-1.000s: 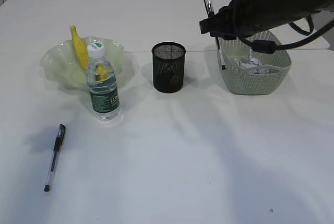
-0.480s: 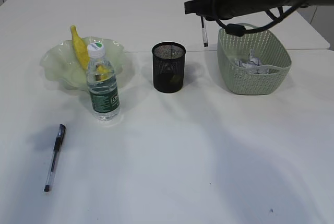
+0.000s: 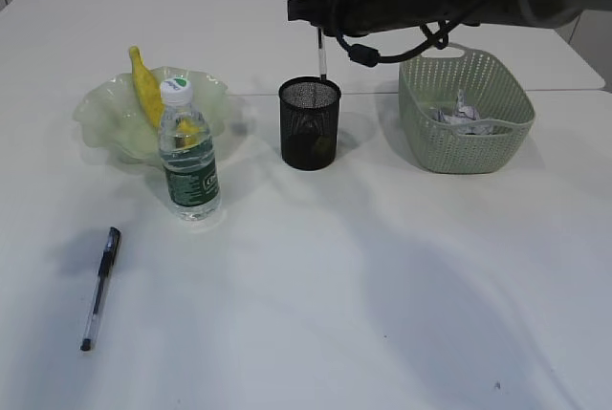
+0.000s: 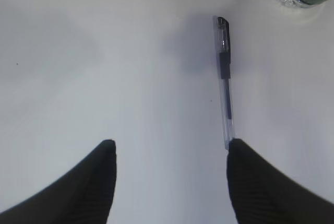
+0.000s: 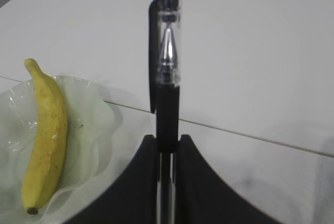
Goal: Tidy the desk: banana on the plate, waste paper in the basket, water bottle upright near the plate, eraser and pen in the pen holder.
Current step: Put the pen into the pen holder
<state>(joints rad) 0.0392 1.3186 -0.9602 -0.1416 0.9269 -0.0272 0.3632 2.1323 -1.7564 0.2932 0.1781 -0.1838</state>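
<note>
Nearest, my left gripper (image 4: 169, 153) hangs open over the second pen (image 3: 99, 288), lying flat, capped end toward the water bottle (image 3: 188, 150). Farther off, my right gripper (image 5: 167, 148) pinches a pen (image 3: 319, 23) upright, cap up, directly above the pen holder (image 3: 309, 123).

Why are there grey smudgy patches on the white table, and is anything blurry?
Exterior view: the grey patches on the white tabletop are soft shadows. Left wrist view: another shadow lies beside the clear black-grip pen, and the black fingertips look soft. Right wrist view: the held black-capped pen is sharp; the yellow banana is slightly soft.
</note>
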